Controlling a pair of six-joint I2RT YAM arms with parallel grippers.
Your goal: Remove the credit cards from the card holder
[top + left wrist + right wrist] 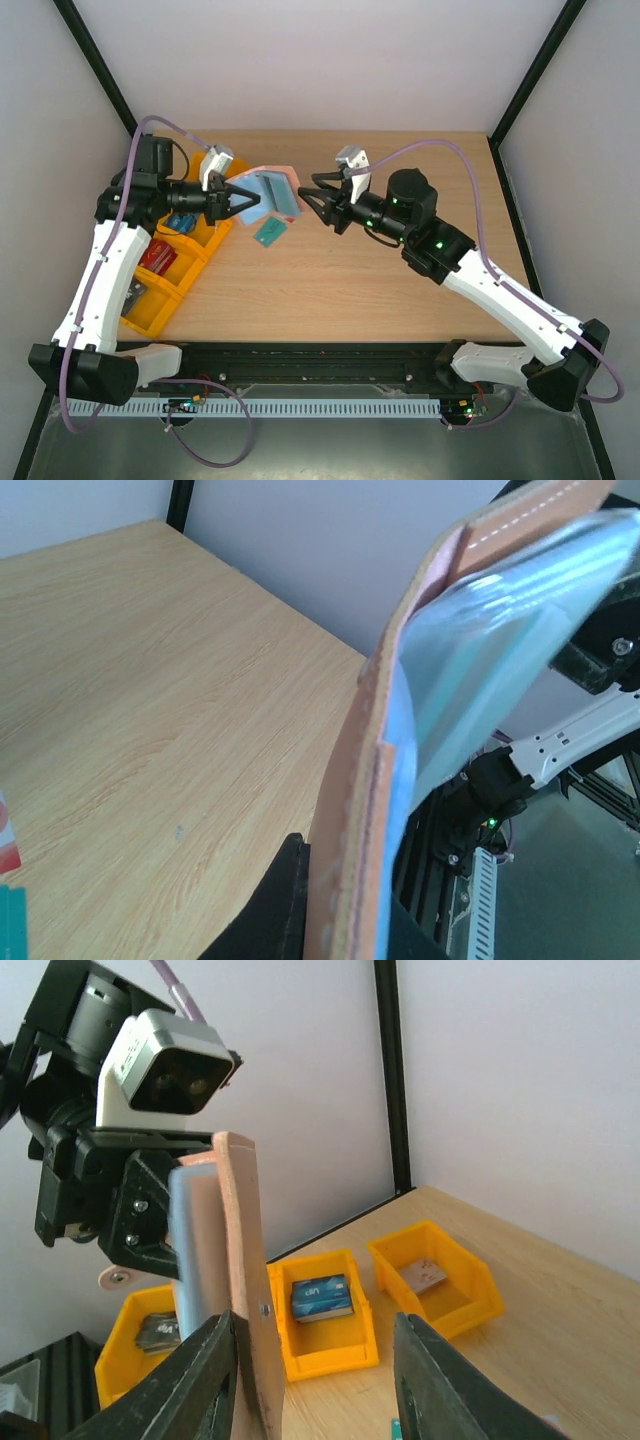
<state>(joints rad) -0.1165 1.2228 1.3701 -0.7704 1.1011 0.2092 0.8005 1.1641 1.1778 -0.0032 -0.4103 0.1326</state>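
Note:
The card holder [277, 188], reddish-brown outside and grey-blue inside, hangs above the table's back left part, standing on edge. My left gripper [248, 203] is shut on its left edge; in the left wrist view the holder [350, 810] is pinched between the dark fingers [270, 910]. My right gripper [308, 200] stands open at the holder's right side, and one flap [245, 1290] lies just inside its left finger [200, 1380] with the rest of the gap free. A teal-green credit card [270, 232] lies flat on the table below the holder. A white card with red [7, 842] shows at the left wrist view's edge.
A row of orange bins [170, 262] lies on the left of the table under my left arm. In the right wrist view these bins [322, 1355] hold blue card packs [322, 1298] and a brown item [425, 1275]. Black frame posts stand at the back corners.

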